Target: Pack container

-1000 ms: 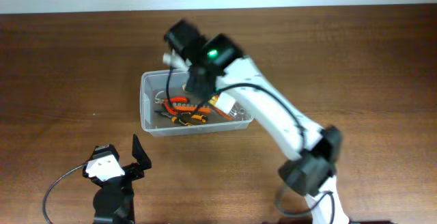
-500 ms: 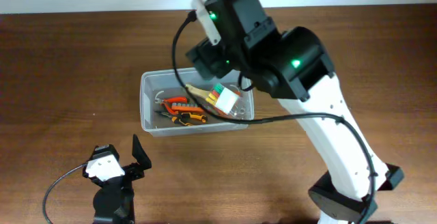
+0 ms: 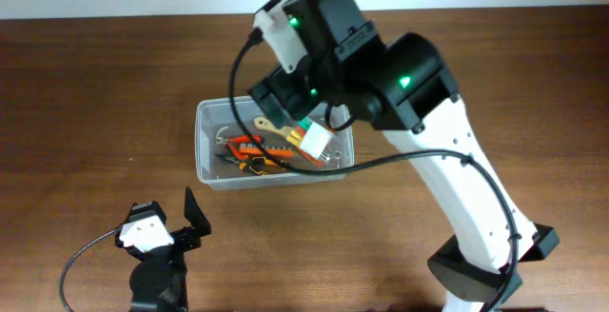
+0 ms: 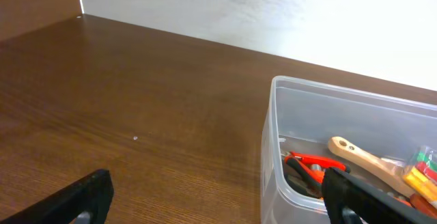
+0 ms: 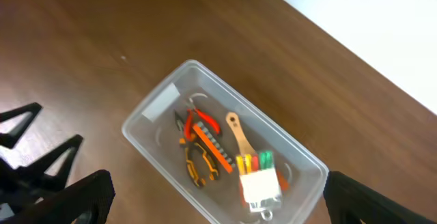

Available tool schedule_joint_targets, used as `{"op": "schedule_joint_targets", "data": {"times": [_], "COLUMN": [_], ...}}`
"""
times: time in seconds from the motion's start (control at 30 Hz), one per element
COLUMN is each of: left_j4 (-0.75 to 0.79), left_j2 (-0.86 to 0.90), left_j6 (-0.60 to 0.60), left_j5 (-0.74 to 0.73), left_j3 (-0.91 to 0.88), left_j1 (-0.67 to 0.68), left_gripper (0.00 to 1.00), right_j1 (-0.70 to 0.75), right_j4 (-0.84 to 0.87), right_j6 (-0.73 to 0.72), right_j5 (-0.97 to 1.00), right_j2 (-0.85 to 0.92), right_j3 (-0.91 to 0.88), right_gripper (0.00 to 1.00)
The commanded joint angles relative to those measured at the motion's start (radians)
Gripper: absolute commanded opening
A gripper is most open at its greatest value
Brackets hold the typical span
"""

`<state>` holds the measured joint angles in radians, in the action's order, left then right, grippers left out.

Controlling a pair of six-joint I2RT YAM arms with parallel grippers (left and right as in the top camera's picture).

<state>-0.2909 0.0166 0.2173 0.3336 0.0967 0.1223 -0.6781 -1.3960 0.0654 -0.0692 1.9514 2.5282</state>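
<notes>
The clear plastic container (image 3: 204, 141) stands mid-table. It also shows in the left wrist view (image 4: 274, 157) and in the right wrist view (image 5: 156, 105). Inside lie orange-and-black pliers (image 5: 196, 164), a red-handled tool (image 5: 202, 120), a wooden-handled tool (image 5: 238, 135) and a small clear box of coloured bits (image 5: 259, 177). My right gripper (image 5: 218, 198) is open and empty, well above the container. In the overhead view the right arm (image 3: 381, 74) covers its far right part. My left gripper (image 3: 171, 219) is open and empty, on the near side of the container, to its left.
The brown wooden table (image 3: 86, 93) ends at a white wall along the far edge (image 4: 273, 19). A black cable (image 3: 81, 255) loops by the left arm base. The right arm's base stands at the front right (image 3: 476, 274).
My right arm has lifted up out of the container and now hangs high over it. The small box of coloured bits lies in the container. The left arm has not moved.
</notes>
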Motion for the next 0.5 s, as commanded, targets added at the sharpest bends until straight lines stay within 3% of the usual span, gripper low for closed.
{"op": "schedule_joint_targets", "data": {"times": [0.0,0.1,0.3,0.47], "left_j4": [-0.001,-0.001,-0.001,-0.001], "left_j2": [-0.005,-0.005,-0.005,-0.005], "left_j6": [-0.009,-0.009,-0.009,-0.009], "left_j5": [0.004,0.003,0.004,0.004], "left_j3": [-0.004,-0.004,-0.004,-0.004], "left_j1": [0.004,0.004,0.004,0.004], "left_gripper": [0.99,0.99,0.99,0.99], "right_j1": [0.09,0.193,0.414,0.579], "right_j4": [-0.002,0.016,0.02,0.021], "right_j6": [0.008,0.015,0.197,0.2], "right_j5": [-0.01,-0.073,-0.169,-0.167], "right_j2": [-0.064,-0.113,-0.25,-0.421], "right_j3": [0.006,0.006,-0.009,-0.101], "right_gripper": [0.98,0.98,0.98,0.98]}}
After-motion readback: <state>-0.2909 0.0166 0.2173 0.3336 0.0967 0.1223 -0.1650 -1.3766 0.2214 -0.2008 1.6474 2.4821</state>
